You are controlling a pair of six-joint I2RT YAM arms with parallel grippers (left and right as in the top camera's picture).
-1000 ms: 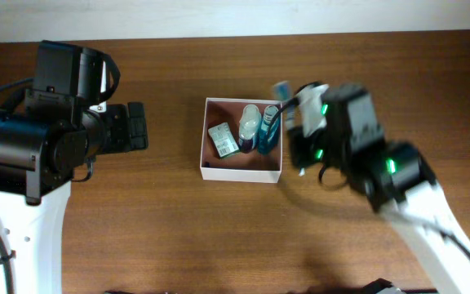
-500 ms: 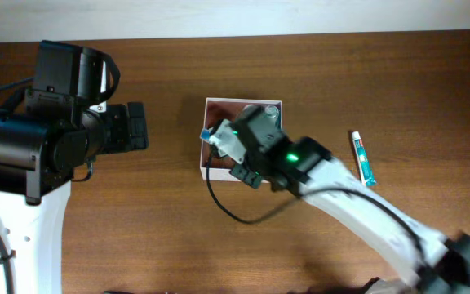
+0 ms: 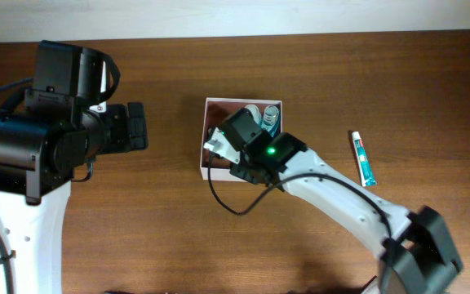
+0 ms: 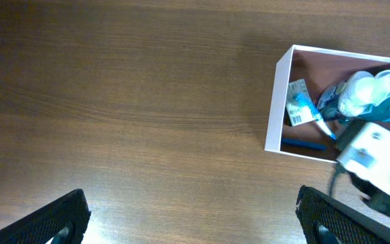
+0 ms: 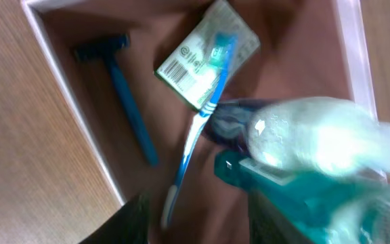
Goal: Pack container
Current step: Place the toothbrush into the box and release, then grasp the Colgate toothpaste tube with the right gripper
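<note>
The brown wooden bench carries everything. The left arm stands at its left side. The left end effector hangs above bare wood with jaws spread wide, grasping nothing. The right arm reaches over the container, which sits near the middle of the bench. The right end effector hovers over it, released, with the toothbrush handle between its blurred fingers. Inside lie a clear bottle, a teal bottle, a green-and-white carton partly under the toothbrush, and a blue razor near one wall. A toothpaste tube lies on the bench, well to the right of the container.
</note>
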